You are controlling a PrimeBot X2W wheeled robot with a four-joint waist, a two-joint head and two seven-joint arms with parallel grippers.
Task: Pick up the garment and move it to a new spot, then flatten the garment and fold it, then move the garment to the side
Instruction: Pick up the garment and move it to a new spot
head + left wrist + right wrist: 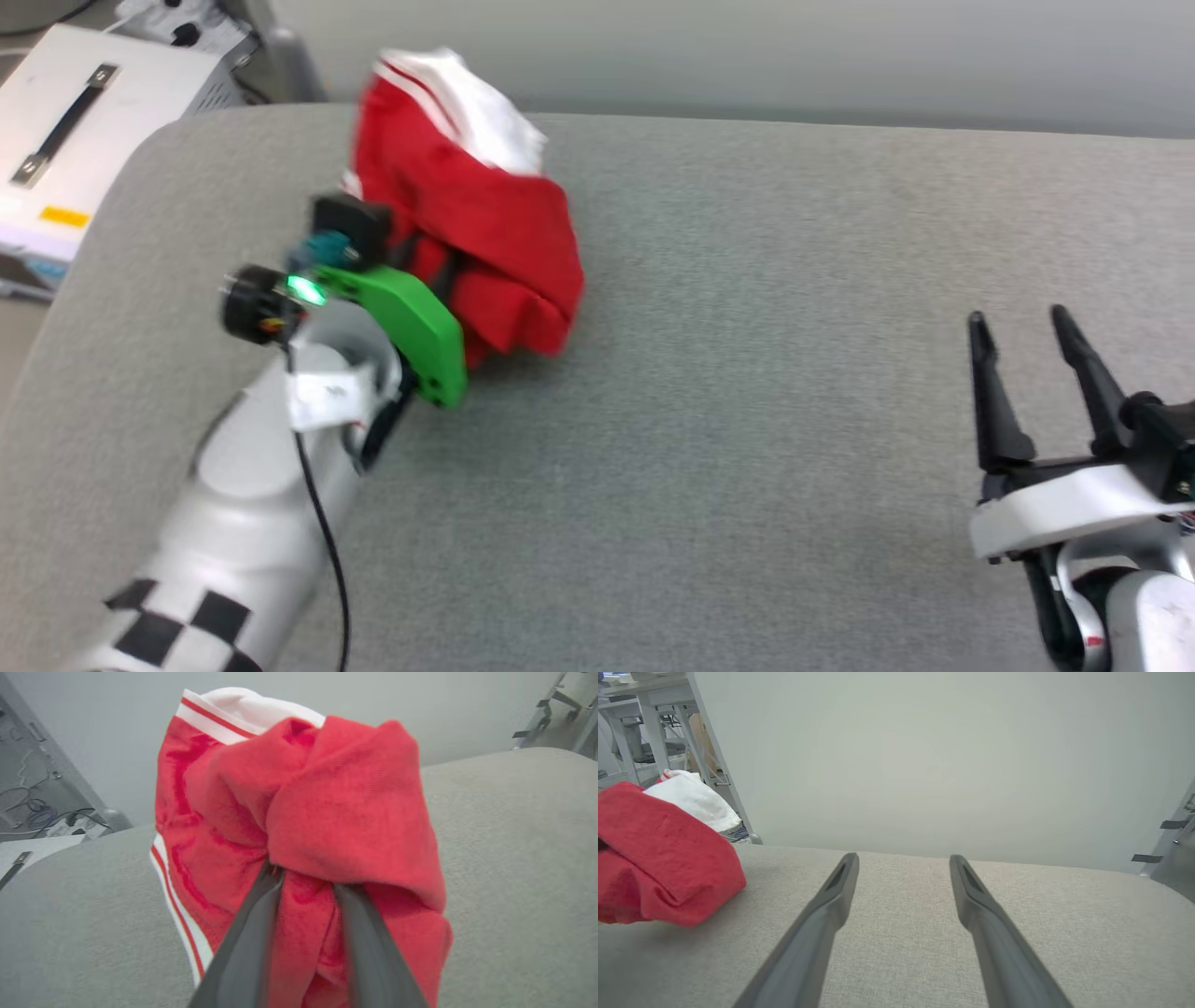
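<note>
From the left wrist, the left gripper [306, 879] pinches a bunched fold of the garment [350, 802]; from the head, those fingers show beyond a green bracket [411, 322]. The left forearm stretches toward the table's [747, 420] far left, where the garment is crumpled, lettering hidden. The right gripper [1018, 319] hovers near right, fingers spread, well apart.
</note>
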